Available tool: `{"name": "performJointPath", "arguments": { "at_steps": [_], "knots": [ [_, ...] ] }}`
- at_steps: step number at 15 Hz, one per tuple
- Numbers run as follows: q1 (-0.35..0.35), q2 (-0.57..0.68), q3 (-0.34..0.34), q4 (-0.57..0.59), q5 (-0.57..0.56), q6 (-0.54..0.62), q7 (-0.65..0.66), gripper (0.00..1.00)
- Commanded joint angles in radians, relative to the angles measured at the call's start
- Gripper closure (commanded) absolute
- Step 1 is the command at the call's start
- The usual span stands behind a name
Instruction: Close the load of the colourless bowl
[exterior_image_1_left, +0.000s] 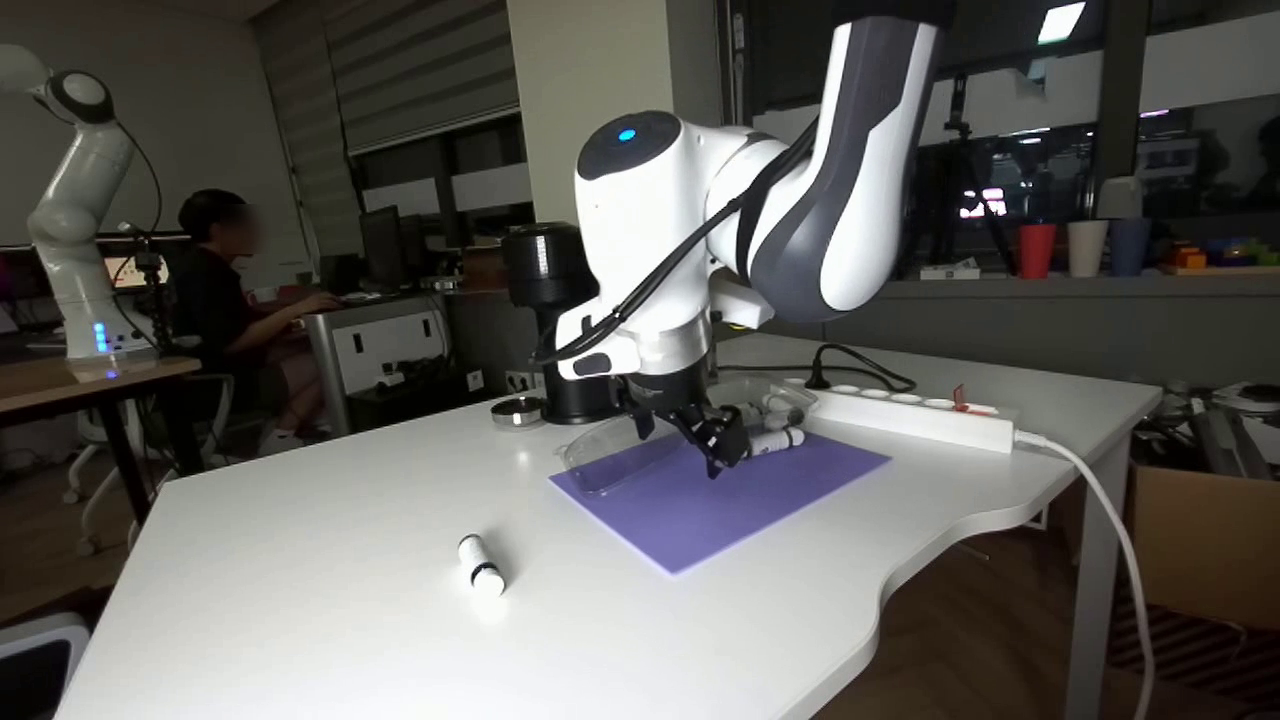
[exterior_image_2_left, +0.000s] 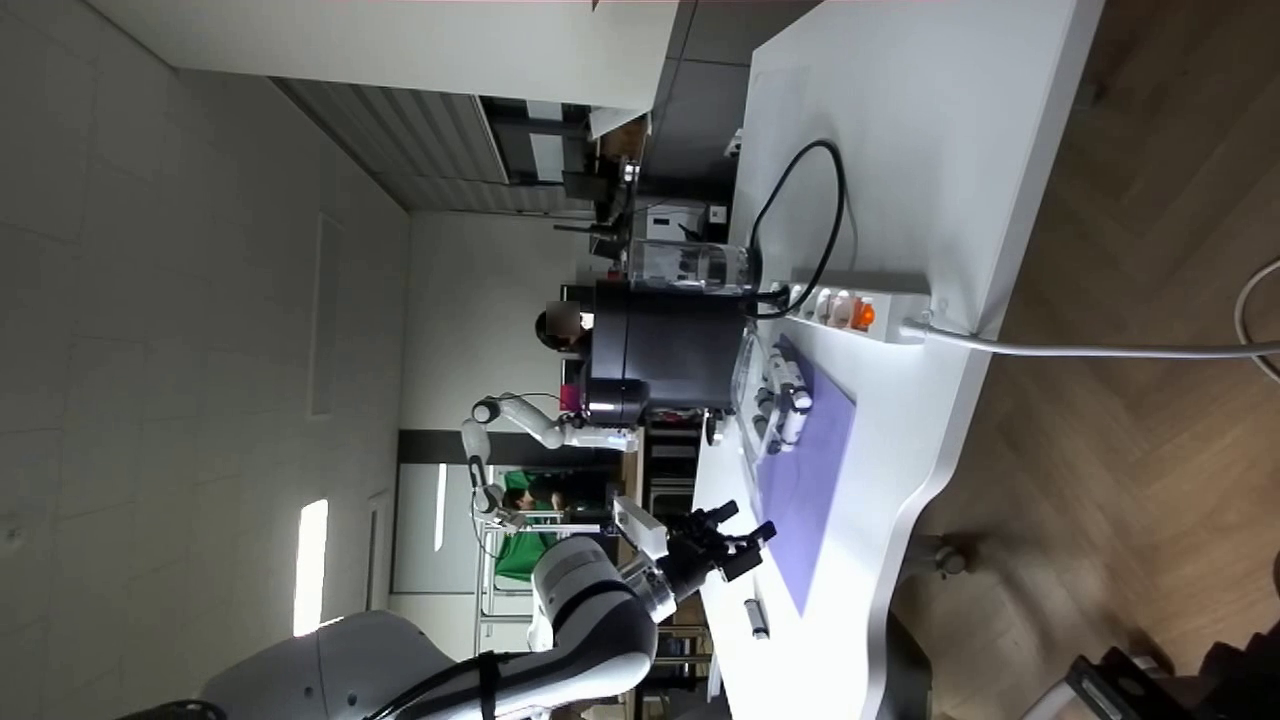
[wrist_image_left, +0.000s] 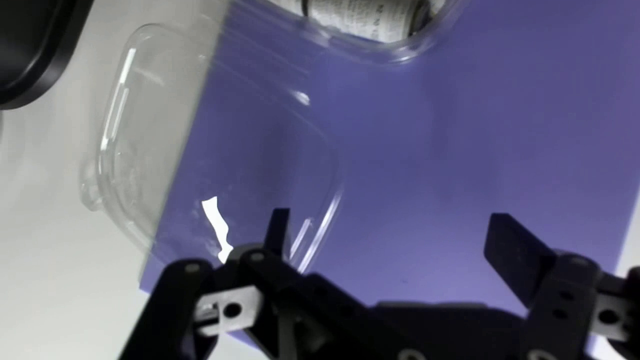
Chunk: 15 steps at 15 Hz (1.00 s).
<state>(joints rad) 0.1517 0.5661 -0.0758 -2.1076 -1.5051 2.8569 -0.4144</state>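
The colourless bowl is a see-through plastic container (exterior_image_1_left: 790, 392) standing open on the purple sheet, with several white bottles in it. It also shows in an exterior view (exterior_image_2_left: 781, 378), and its rim crosses the top of the wrist view (wrist_image_left: 400, 54). Its clear lid (wrist_image_left: 240, 145) lies folded open beside it, partly on the sheet and partly over the white table; it also shows in an exterior view (exterior_image_1_left: 615, 455). My gripper (wrist_image_left: 389, 222) is open and empty above the sheet, and it shows in both exterior views (exterior_image_1_left: 684, 452) (exterior_image_2_left: 752, 535). One finger overlaps the lid's edge; contact cannot be told.
The purple sheet (exterior_image_1_left: 690, 530) lies on the white table (exterior_image_1_left: 350, 600). A black machine (exterior_image_2_left: 670, 345) stands behind the container. A white power strip (exterior_image_1_left: 920, 420) with a black cable lies beside it. A white cylinder with a dark end (exterior_image_1_left: 482, 567) and a metal dish (exterior_image_1_left: 518, 411) are on the table.
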Motion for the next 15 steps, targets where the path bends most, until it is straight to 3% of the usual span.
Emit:
{"name": "performJointPath", "arguments": {
  "at_steps": [1, 9, 15],
  "knots": [
    [0.038, 0.067, -0.016, 0.100, -0.197, 0.016, 0.204, 0.00],
    [0.014, 0.141, 0.052, 0.197, -0.585, -0.028, 0.592, 0.00],
    [-0.014, 0.154, 0.126, 0.184, -0.875, -0.176, 0.860, 0.00]
  ]
}}
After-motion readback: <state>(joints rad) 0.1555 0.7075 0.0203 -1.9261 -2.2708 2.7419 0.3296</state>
